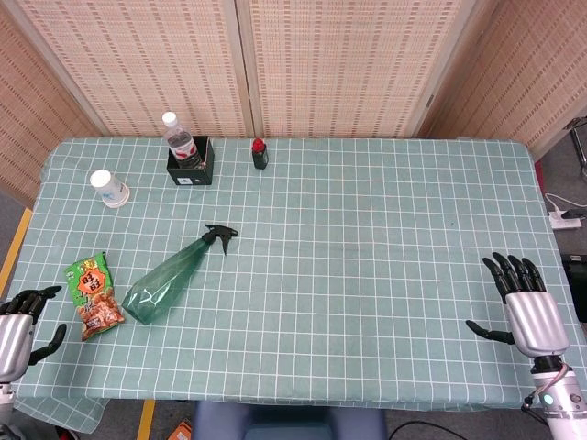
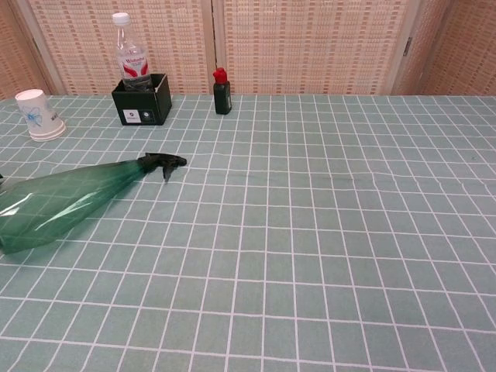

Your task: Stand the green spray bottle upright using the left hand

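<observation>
Two hands sit nearest, at the front edge of the checked surface (image 1: 367,275): the left hand (image 1: 16,328) at about 8 o'clock, the right hand (image 1: 523,307) at about 4 o'clock, both holding nothing, fingers spread wide. One snack packet (image 1: 94,295) lies just beside the left hand. One green spray bottle (image 1: 174,273) lies on its side next to the packet, black nozzle pointing to 1 o'clock. Farther back at 11 o'clock stand one paper cup (image 1: 109,188), one black box (image 1: 192,165) holding one water bottle (image 1: 181,142), and one small red-capped bottle (image 1: 260,154).
</observation>
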`<state>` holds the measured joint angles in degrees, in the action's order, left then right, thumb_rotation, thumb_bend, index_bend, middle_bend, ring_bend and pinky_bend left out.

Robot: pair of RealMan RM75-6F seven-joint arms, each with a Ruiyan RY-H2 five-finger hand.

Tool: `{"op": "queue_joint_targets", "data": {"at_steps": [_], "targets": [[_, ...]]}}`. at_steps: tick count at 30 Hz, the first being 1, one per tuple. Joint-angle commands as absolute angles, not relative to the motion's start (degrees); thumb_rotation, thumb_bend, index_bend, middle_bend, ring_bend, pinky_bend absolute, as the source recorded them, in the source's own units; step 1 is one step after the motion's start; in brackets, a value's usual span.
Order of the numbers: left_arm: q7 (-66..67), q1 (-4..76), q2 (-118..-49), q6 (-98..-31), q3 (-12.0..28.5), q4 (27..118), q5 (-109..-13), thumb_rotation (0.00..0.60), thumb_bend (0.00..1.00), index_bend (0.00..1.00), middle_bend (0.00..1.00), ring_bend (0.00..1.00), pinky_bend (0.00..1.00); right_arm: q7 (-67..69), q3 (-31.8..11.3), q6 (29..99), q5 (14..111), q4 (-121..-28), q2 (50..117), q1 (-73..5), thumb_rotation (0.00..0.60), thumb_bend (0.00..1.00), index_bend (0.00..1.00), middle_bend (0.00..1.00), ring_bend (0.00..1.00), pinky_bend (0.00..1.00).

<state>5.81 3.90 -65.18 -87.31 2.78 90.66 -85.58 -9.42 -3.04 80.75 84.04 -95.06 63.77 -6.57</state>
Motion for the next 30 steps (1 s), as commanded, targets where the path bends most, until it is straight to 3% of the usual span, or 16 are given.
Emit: {"op": "queue_joint_targets", "data": {"at_steps": [1,22,26,30], "targets": [[5.6,3.9,-65.1,-87.3,2.8,90.7,-85.5,0.6,0.33,0.24,0.3,0.23,0.38,-9.6,-3.0,80.7,84.1,-95.1,63.8,-6.6,0.6,0.06,0.09,0.03,0.0,0.0],[5.5,4.8,-65.3,-87.2,3.6,91.1,-86.2,0.6,0.33,0.25,0.3,0.23,0.39,-8.9,-3.0,81.2,83.8,-95.5,63.6,-6.2,0.6,0.06,0.09,0.03,0.0,0.0],[8.7,7.3,-63.7,-87.4,6.0,93.9,-87.6,0.6,0.33,0.25,0.31,0.24,0.4,-8.6,-2.8,80.7,84.2,-95.4,63.5,-6.5,0.6,0.06,0.09,0.03,0.0,0.0],[12.5,10.9,-60.2,-86.1,10.6,103.3,-86.1,0.6,0.32,0.25,0.31,0.26,0.42,-9.2,-2.9,80.2,84.4,-95.5,63.5,-7.0,0.6,0.06,0.09,0.03,0.0,0.0]]}}
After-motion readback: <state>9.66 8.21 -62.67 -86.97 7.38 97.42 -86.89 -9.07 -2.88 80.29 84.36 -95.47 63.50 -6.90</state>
